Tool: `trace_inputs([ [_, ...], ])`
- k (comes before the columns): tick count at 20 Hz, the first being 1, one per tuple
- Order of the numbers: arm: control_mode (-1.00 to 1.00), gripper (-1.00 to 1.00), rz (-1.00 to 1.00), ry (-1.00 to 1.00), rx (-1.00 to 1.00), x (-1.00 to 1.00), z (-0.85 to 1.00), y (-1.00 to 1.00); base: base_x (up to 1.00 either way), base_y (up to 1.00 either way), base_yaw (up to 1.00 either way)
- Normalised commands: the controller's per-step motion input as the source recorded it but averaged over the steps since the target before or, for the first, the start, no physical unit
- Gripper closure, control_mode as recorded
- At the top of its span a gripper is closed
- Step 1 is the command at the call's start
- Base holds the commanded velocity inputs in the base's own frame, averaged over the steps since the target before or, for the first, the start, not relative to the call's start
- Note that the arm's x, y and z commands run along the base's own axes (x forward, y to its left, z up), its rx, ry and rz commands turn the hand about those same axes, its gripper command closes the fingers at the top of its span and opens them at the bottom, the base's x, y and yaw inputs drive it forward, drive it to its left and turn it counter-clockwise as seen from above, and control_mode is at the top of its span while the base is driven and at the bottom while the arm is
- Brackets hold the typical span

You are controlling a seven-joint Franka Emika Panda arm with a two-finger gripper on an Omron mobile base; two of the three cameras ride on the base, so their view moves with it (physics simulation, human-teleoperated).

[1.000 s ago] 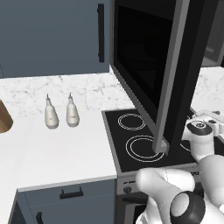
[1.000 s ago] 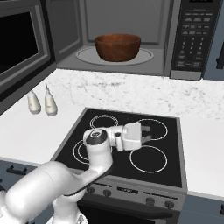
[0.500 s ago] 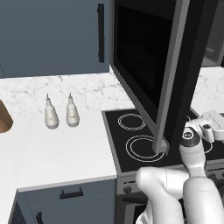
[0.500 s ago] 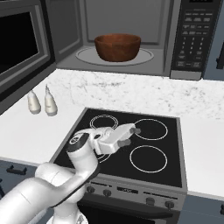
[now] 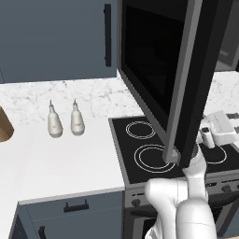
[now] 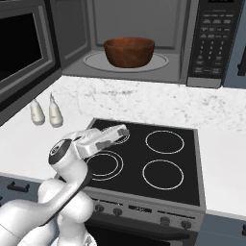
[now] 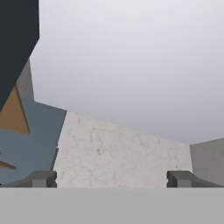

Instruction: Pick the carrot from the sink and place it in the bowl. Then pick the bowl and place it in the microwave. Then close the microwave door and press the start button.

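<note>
A white marble-patterned counter (image 5: 65,158) runs along the wall, with a matching speckled backsplash (image 6: 158,103) behind it. Set into the counter is a black glass cooktop (image 6: 158,163) with four white ring burners, its knobs (image 6: 166,220) along the front edge. Two small pale bottles (image 5: 65,121) stand side by side on the counter, left of the cooktop. Blue-grey cabinets (image 5: 56,37) with a dark vertical handle (image 5: 108,35) hang above; lower drawers (image 5: 74,217) carry dark bar handles. A tan wooden object (image 5: 3,127) sits at the far left

bowl (image 6: 129,51) in microwave (image 6: 144,43), above cooktop (image 6: 153,161)
</note>
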Motion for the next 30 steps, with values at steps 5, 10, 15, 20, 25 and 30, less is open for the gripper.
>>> trace_inputs([
  [5,-1.00,-1.00,0.00,0.00,0.00,-0.04,0.00,0.71,0.00,0.00,0.00],
  [10,-1.00,-1.00,0.00,0.00,0.00,0.00,-0.03,0.78,0.00,0.00,0.00],
  [15,-1.00,-1.00,0.00,-0.07,-0.01,0.01,-0.30,0.38,0.00,0.00,0.00],
  [20,-1.00,-1.00,0.01,-0.01,-0.03,0.00,-0.09,0.55,0.00,0.00,0.00],
  [25,-1.00,-1.00,0.01,0.00,-0.01,0.00,-0.01,0.71,0.00,0.00,0.00],
  [30,-1.00,-1.00,0.02,0.00,0.00,0.00,-0.07,0.74,0.00,0.00,0.00],
])
